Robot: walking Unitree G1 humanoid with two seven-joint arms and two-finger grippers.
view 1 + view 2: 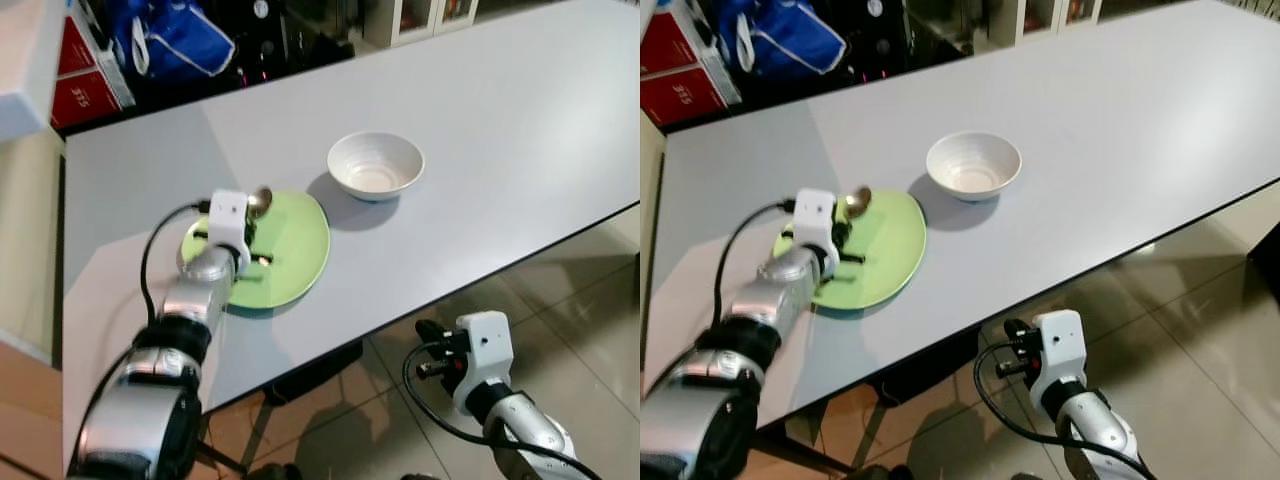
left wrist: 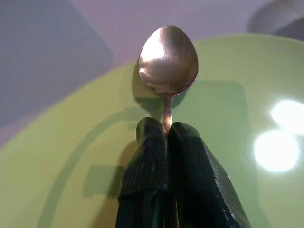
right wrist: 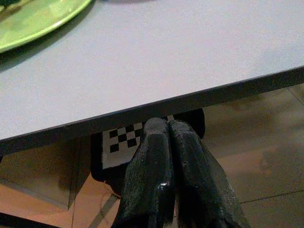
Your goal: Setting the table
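Table (image 1: 520, 130): a long pale grey top with most of its surface bare; dark bags and red boxes (image 1: 85, 65) sit beyond its far edge.

Green plate (image 1: 295, 250): lies flat near the table's near edge, on the robot's left side.

White bowl (image 1: 375, 165): stands upright just beyond the plate on its right, close to it but apart, and looks empty.

Left gripper (image 2: 167, 130): reaches over the plate with its fingers pinched tight on the spoon's handle.

Spoon (image 2: 168, 59): held by the handle, its bowl poking out past the fingertips toward the plate's far rim; I cannot tell whether it touches the plate.

Right gripper (image 3: 167, 130): hangs below the table's near edge over the tiled floor, fingers pressed together with nothing between them.

Progress: I'd judge the setting partly done, with plate and bowl already placed and the spoon yet to be laid down. No other cutlery lies on the table, so more may be left to fetch.

Views: the head cameras give the whole layout and both arms. The left wrist camera adds the close grip on the handle and the spoon's shadow on the plate. The right wrist camera adds a checkered card (image 3: 126, 137) under the table.
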